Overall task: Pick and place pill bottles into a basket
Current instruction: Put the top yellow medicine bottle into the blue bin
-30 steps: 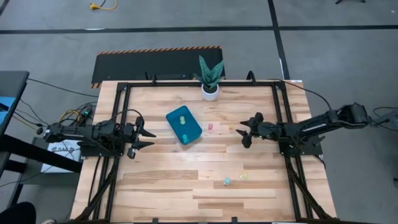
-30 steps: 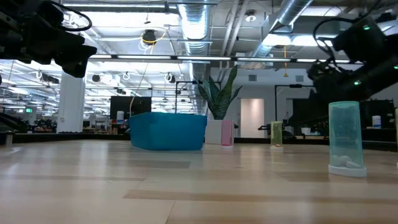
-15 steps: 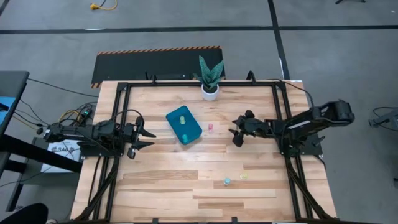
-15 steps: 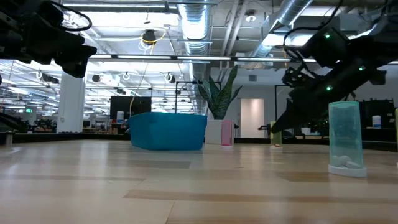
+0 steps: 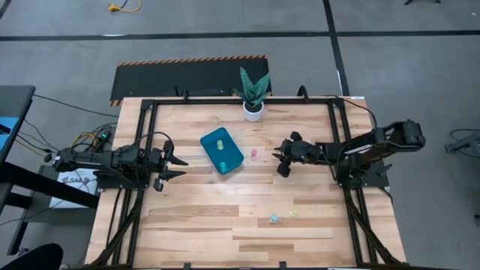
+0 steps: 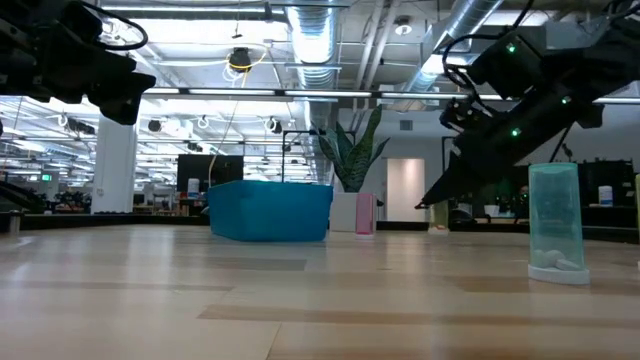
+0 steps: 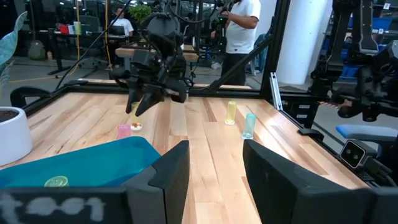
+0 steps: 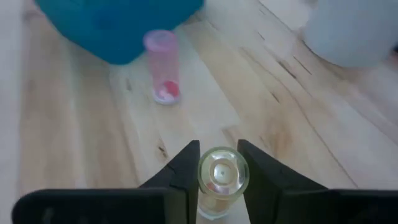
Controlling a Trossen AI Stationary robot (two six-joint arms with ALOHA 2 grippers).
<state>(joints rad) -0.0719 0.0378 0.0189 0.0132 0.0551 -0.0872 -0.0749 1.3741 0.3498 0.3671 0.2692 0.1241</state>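
The teal basket point(image 5: 222, 151) lies left of the table's middle, with a yellow pill bottle point(image 5: 220, 141) and a teal one point(image 5: 223, 163) inside it. A pink pill bottle point(image 5: 253, 154) stands just right of the basket. My right gripper point(image 5: 280, 159) is shut on a small pale-yellow pill bottle point(image 8: 222, 176) right of the pink one. A teal pill bottle point(image 5: 274, 218) and a yellow one point(image 5: 294, 212) stand near the front. My left gripper point(image 5: 177, 161) waits open, left of the basket. My right gripper pinches the pale-yellow bottle between its two fingers, one on each side near its clear top end. The fingers slant down at it from the table's right side. The bottle is upright, and its base seems to stand on the table.
A white pot with a green plant point(image 5: 253, 109) stands at the table's far edge. A black frame point(image 5: 339, 142) runs round the tabletop. Bare wood lies between the basket and the two front bottles.
My right gripper has moved toward the table's left edge to the pale-yellow bottle. It has shut on that bottle. The bottle stands where it did.
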